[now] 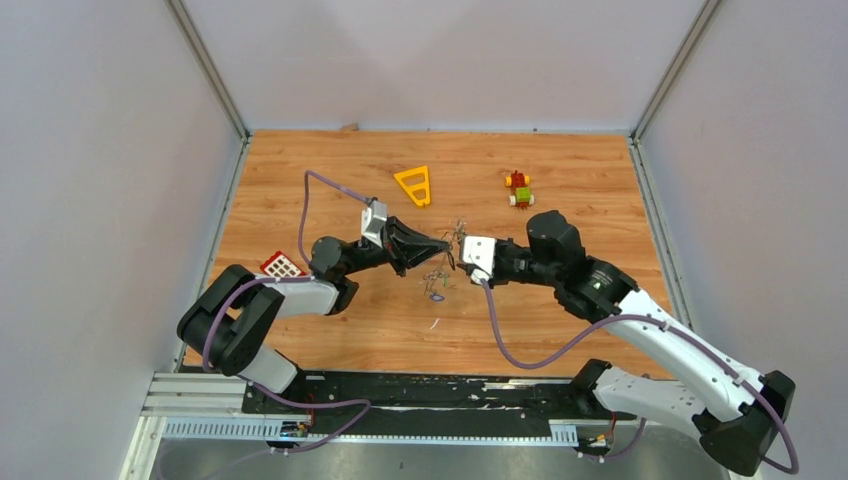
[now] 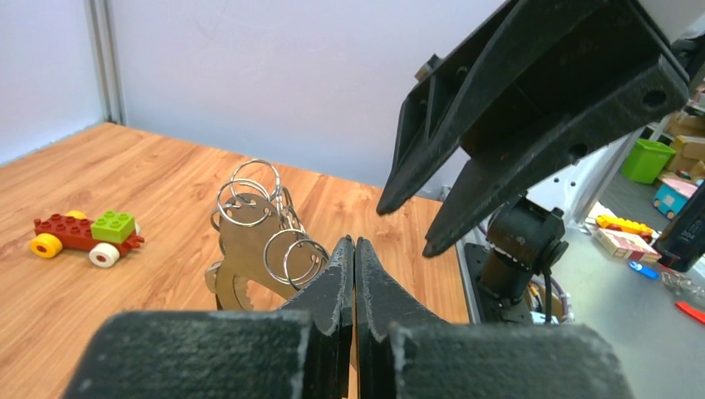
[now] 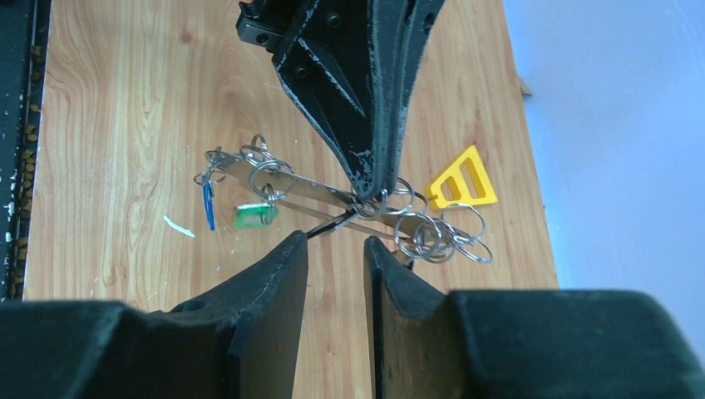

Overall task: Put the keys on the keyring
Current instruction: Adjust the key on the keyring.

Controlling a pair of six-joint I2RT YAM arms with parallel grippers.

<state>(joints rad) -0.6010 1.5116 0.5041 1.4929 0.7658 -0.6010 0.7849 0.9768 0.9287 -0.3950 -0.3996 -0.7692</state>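
Observation:
The keyring (image 3: 291, 184) is a long silver loop held in the air above the wooden table. My left gripper (image 3: 374, 187) is shut on it near one end. Keys hang from its other end, one with a blue tag (image 3: 208, 204) and one with a green tag (image 3: 253, 216). Several small split rings (image 3: 441, 234) bunch near the pinched end. My right gripper (image 3: 335, 245) stands open just short of the loop, nothing between its fingers; a thin black piece (image 3: 332, 223) lies by its left fingertip. From above, both grippers (image 1: 447, 243) (image 1: 460, 258) meet mid-table, keys (image 1: 435, 282) dangling below.
A yellow triangle frame (image 1: 414, 185) lies behind the grippers and a red-green-yellow toy block car (image 1: 519, 188) to the back right. A red-and-white grid block (image 1: 282, 265) sits by the left arm. A small scrap (image 1: 436, 323) lies on the table (image 1: 600, 170) nearer the bases.

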